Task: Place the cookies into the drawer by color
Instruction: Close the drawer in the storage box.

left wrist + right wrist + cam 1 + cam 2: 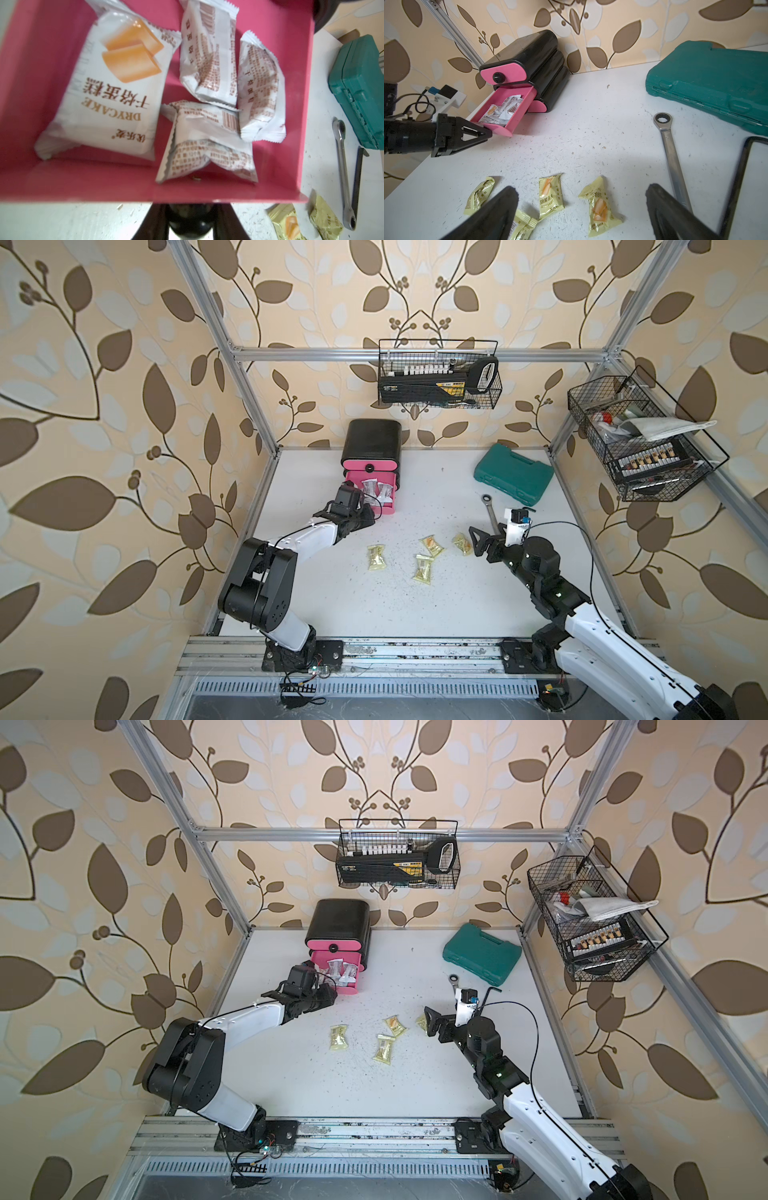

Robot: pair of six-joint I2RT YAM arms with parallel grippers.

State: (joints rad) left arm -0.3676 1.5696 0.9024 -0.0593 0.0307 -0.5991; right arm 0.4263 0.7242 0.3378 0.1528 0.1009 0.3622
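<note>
Closest to your right wrist lens, the right gripper (581, 188) hangs with its two black fingers (500, 209) spread wide and nothing between them, well above the table, to the right of the pale yellow cookies (550, 197). You have four of those on the table (395, 605), loosely grouped mid-surface and well apart from every edge. The rightmost packet (462, 543) lies nearest to your open fingertips. Mind the wrench (672, 158) and the black hex key (737, 182), both over to the right, with the teal case (513, 475) beyond them near the far right edge.

Over on your left, the left gripper (486, 133) is clamped on the knob (190, 216) of the middle drawer (62, 187). That drawer stands pulled out toward the front from the black cabinet (372, 439), which sits at the back wall. Four white cookies (108, 87) lie inside it, below the rim. Above it, the top drawer front (502, 75) sits flush. Bare white surface runs from the yellow packets to the front rail, between your two arm bases.
</note>
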